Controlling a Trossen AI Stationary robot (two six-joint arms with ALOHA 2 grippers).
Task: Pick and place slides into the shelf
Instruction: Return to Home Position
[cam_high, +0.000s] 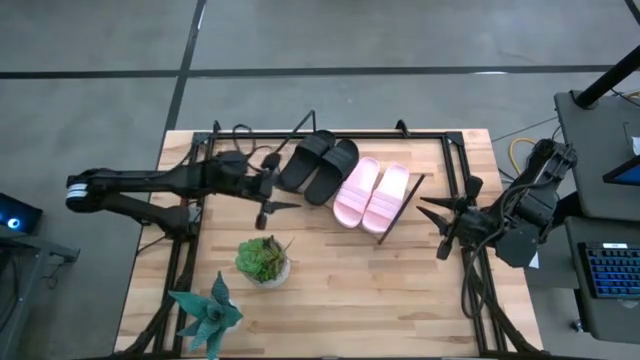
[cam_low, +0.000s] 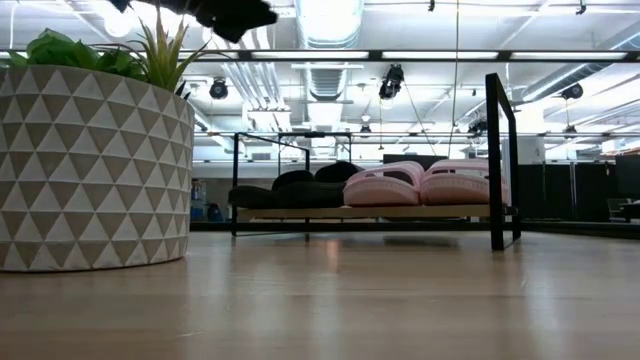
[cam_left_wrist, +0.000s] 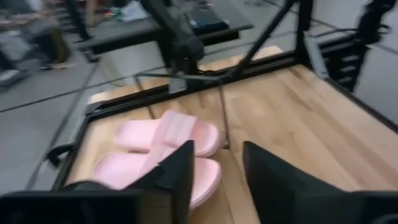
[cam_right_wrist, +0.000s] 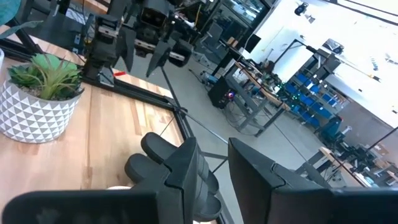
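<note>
Two black slides and two pale pink slides lie side by side on the slanted light-wood shelf, resting on their soles, as the low view shows. My left gripper hovers open just left of the black slides; its wrist view looks across to the pink slides. My right gripper hangs open to the right of the pink slides, apart from them. Its wrist view looks past the fingers at the black slides.
A green plant in a triangle-patterned pot stands on the table near the left gripper, and a spiky blue-green plant stands at the near left corner. The pot fills the low view's left. Black frame bars run around the tabletop.
</note>
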